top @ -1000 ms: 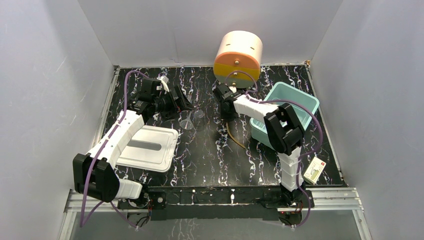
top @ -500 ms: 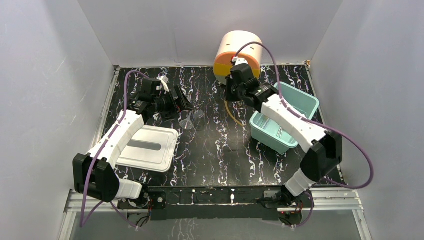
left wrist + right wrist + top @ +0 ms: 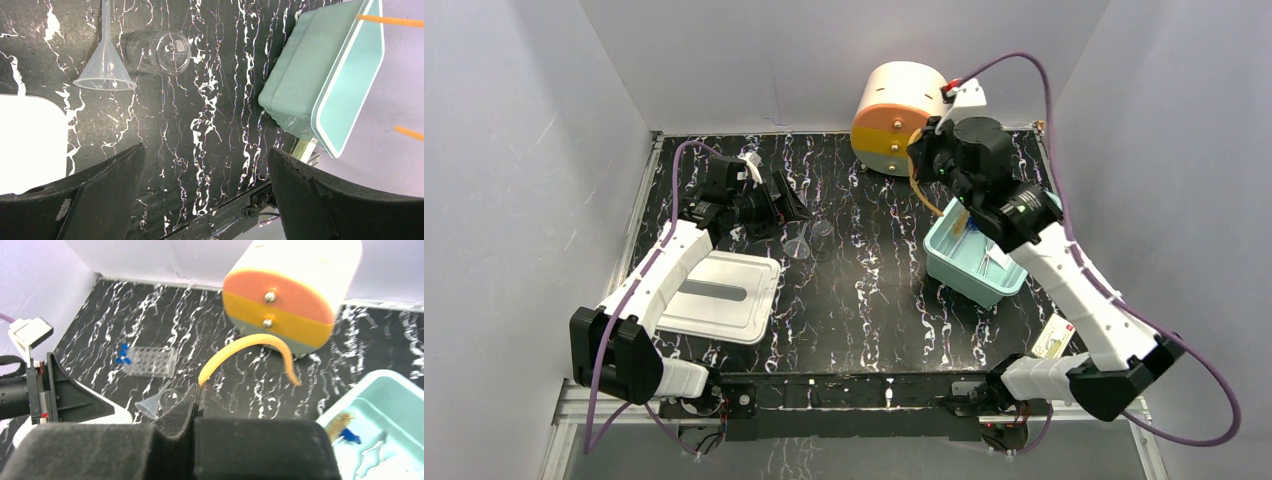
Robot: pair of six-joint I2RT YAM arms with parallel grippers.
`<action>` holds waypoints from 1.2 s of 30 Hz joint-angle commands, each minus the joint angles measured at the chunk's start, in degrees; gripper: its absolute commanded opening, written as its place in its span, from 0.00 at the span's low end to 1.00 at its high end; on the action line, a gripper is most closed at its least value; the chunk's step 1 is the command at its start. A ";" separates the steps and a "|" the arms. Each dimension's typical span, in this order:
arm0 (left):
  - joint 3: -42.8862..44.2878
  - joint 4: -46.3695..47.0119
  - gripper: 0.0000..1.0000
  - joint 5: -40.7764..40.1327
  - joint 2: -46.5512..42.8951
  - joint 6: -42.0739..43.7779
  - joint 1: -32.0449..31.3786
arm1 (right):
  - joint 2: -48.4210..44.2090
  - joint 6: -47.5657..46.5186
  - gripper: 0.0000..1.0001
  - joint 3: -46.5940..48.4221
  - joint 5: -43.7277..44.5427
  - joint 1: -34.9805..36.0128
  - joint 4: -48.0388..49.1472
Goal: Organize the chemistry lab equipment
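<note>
Between the drawer unit (image 3: 894,105) and the bin (image 3: 969,278), the tubing (image 3: 250,339) hangs in the air, pinched in the right gripper (image 3: 196,397); the left gripper (image 3: 205,160) gapes wide and empty above the counter (image 3: 210,100) near the funnel (image 3: 105,72)

Overhead, the left arm (image 3: 732,205) hides the clear grid tube rack (image 3: 149,361). The teal bin (image 3: 395,400) runs off the right wrist view (contents blurred).
</note>
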 commanded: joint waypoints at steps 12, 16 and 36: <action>0.92 0.15 0.91 1.91 1.50 -0.04 0.13 | -15.01 -8.82 0.00 -3.49 25.53 -0.40 2.86; 0.77 0.18 0.91 2.32 1.89 -0.23 0.12 | -16.36 -6.36 0.00 -9.79 27.20 -0.40 1.16; -0.34 -0.13 0.91 2.61 0.25 -0.51 0.14 | -9.02 6.75 0.00 -28.16 0.66 -28.25 2.35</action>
